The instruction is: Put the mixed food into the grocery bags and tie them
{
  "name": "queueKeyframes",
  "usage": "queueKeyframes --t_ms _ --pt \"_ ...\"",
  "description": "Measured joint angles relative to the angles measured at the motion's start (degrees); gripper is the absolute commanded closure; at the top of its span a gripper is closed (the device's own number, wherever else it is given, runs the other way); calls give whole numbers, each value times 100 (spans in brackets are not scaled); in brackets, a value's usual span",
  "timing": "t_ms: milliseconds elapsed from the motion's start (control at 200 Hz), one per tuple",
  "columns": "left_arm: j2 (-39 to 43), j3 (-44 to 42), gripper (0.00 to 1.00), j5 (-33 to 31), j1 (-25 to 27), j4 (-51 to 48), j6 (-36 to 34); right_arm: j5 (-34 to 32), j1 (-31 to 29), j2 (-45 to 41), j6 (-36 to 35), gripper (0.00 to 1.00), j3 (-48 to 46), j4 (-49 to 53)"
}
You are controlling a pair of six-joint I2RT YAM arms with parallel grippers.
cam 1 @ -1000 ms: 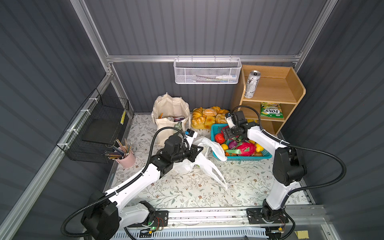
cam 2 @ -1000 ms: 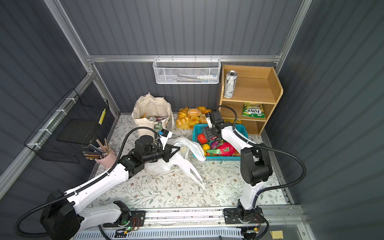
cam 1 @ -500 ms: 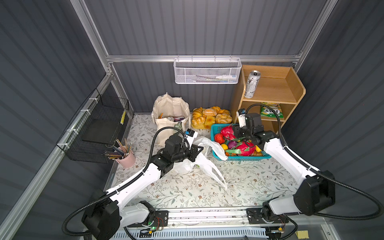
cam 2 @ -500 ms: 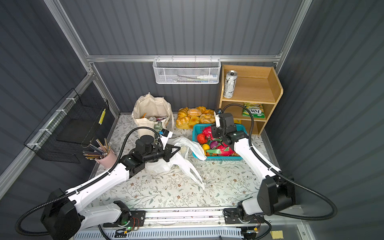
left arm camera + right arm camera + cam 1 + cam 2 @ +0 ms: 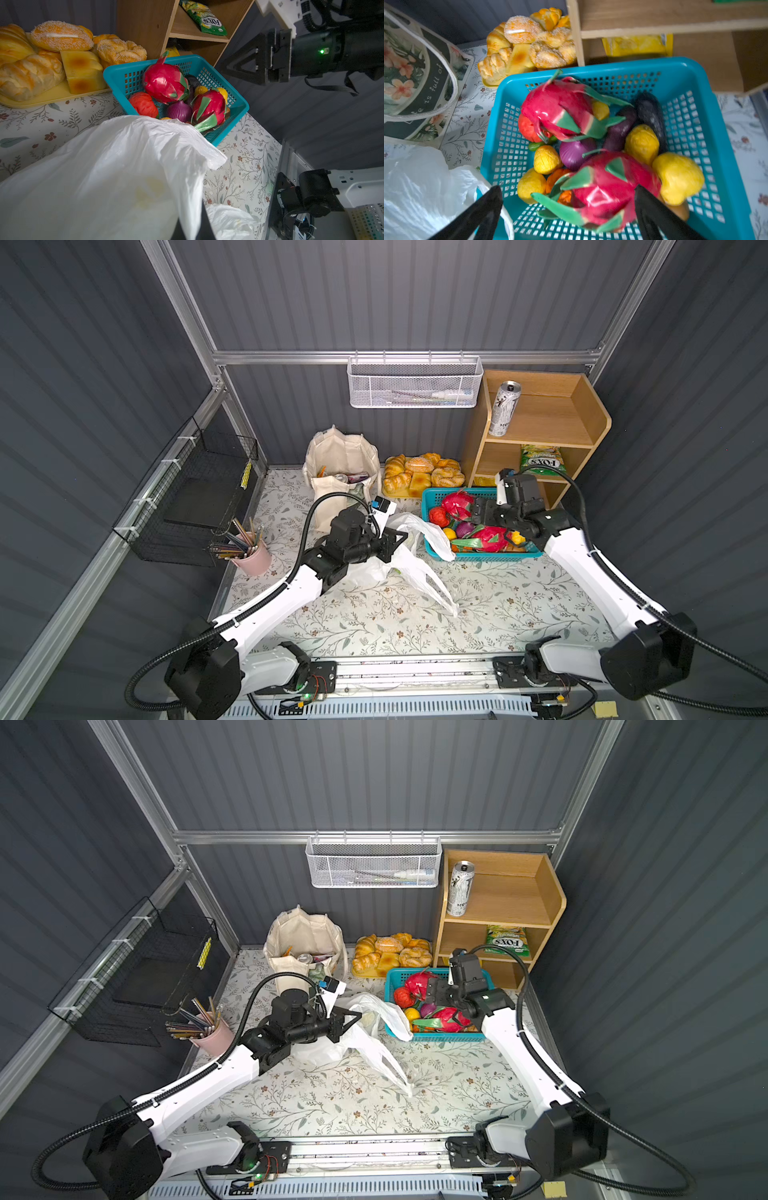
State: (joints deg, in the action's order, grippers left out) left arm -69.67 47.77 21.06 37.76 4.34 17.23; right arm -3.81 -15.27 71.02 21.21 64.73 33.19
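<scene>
My left gripper [image 5: 400, 537] [image 5: 193, 228] is shut on a fold of the thin white plastic bag's [image 5: 399, 568] [image 5: 365, 1038] [image 5: 104, 176] rim, holding it up beside the teal basket [image 5: 482, 558] [image 5: 716, 145]. My right gripper [image 5: 478, 512] [image 5: 434, 992] [image 5: 568, 189] hangs open over the basket, its jaws wide on either side of the nearer dragon fruit [image 5: 604, 193]. The cream canvas tote [image 5: 340, 460] [image 5: 415, 72] stands at the back with things inside. A silver-white can [image 5: 504, 408], a green FOX'S pouch [image 5: 540, 460] [image 5: 204, 17] and a yellow packet [image 5: 637, 44] sit on the wooden shelf [image 5: 548, 423].
A second dragon fruit [image 5: 560, 112], a red fruit, a purple onion and yellow fruits fill the basket. A yellow tray of bread [image 5: 422, 475] lies between tote and shelf. A pink pencil cup [image 5: 253, 558] and a black wire rack [image 5: 208, 497] stand left; a white mesh basket [image 5: 413, 383] hangs on the back wall.
My right arm has swung its elbow out to the right, and its gripper has shifted from the basket's far left corner to over the fruit. The left gripper and bag have stayed put.
</scene>
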Motion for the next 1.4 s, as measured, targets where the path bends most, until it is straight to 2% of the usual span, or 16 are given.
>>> queueKeyframes --t_ms 120,230,440,595,1096,1236,1296,1401 --pt "0 -4 100 4 0 13 0 232 345 -485 595 1 -369 275" --pt "0 -15 100 48 0 155 20 485 636 -437 979 1 -531 385" --pt "4 -114 100 116 0 369 81 1126 1102 31 1488 1 -855 374" --pt "37 -260 100 133 0 549 131 1307 1261 426 1657 1 -820 363" --pt "240 -673 100 330 0 1104 304 1812 1397 1797 2039 2 -35 433" --pt "240 -723 100 396 0 1246 378 1884 1419 1858 2109 11 11 417" --pt "240 -723 100 415 0 1268 402 1882 1443 1836 2181 19 13 332" --pt "240 -723 100 437 0 1307 413 1950 1453 1790 2267 40 -24 136"
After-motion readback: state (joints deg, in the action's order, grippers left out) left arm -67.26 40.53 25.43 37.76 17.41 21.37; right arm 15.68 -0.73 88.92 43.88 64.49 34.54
